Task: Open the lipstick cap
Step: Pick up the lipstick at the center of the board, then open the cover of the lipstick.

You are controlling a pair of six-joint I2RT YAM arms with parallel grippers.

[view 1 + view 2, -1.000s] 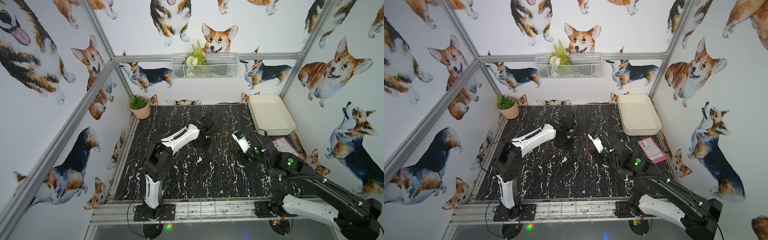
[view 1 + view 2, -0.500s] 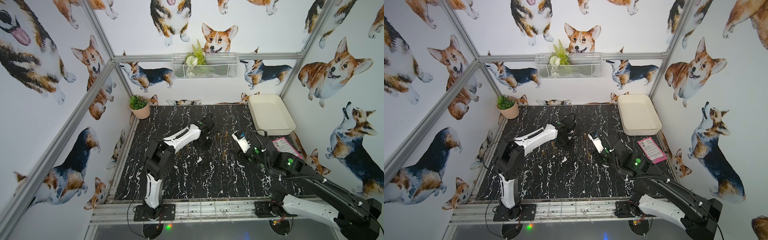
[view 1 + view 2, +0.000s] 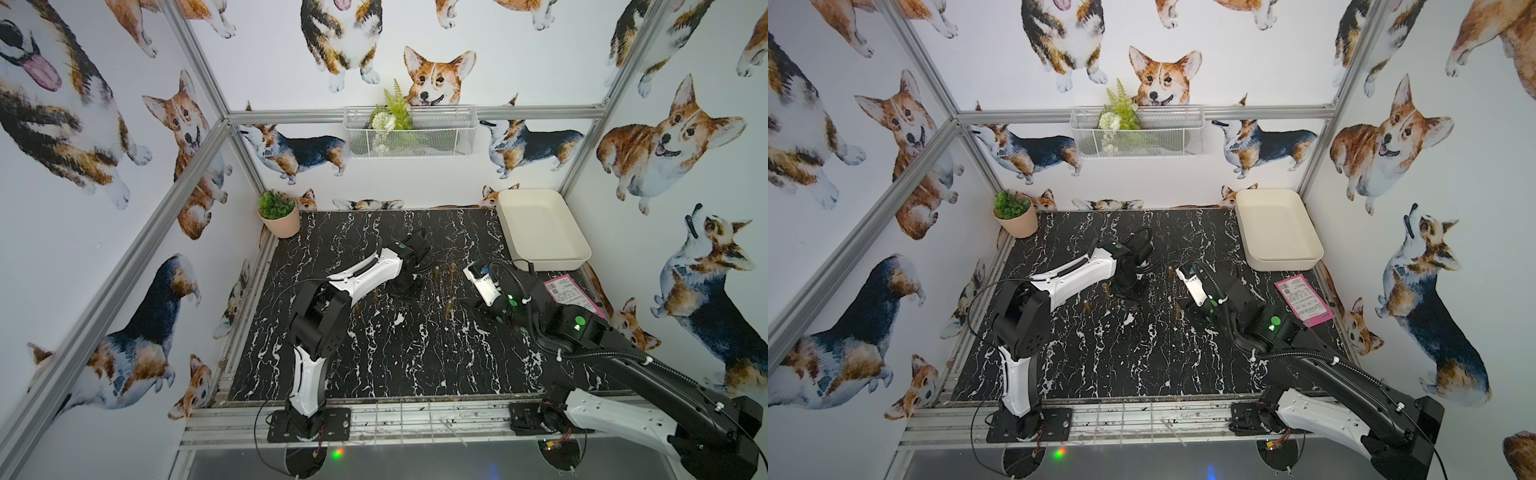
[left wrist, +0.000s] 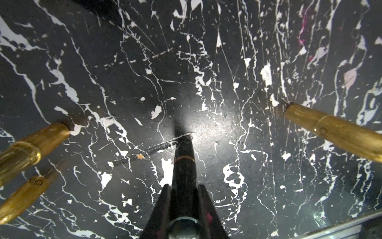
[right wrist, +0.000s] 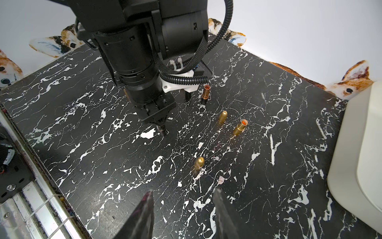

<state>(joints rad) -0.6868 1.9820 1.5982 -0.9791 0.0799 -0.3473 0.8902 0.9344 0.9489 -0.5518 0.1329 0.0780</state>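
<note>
A black lipstick (image 4: pixel 184 165) with a thin copper ring stands upright on the black marble table (image 4: pixel 206 93). My left gripper (image 4: pixel 184 187) is shut on its upper part, above the ring, and its foot rests on the table. In the right wrist view the left gripper (image 5: pixel 162 128) points straight down, with only the lipstick's bottom end showing below it. In both top views the left gripper (image 3: pixel 409 286) hides the lipstick. My right gripper (image 5: pixel 183 192) is open and empty, hovering low over the table to the right of the left gripper.
Gold lipsticks stand around: capped ones (image 5: pixel 222 115) (image 5: pixel 198 162), an uncapped one with an orange tip (image 5: pixel 239 127), and a copper-topped one (image 5: pixel 205 93). A white tray (image 3: pixel 540 228) sits back right, a pink card (image 3: pixel 571 293) beside it, and a plant pot (image 3: pixel 279 216) back left.
My left gripper has shut on the black lipstick, and the left arm has shifted slightly. The right arm has not moved.
</note>
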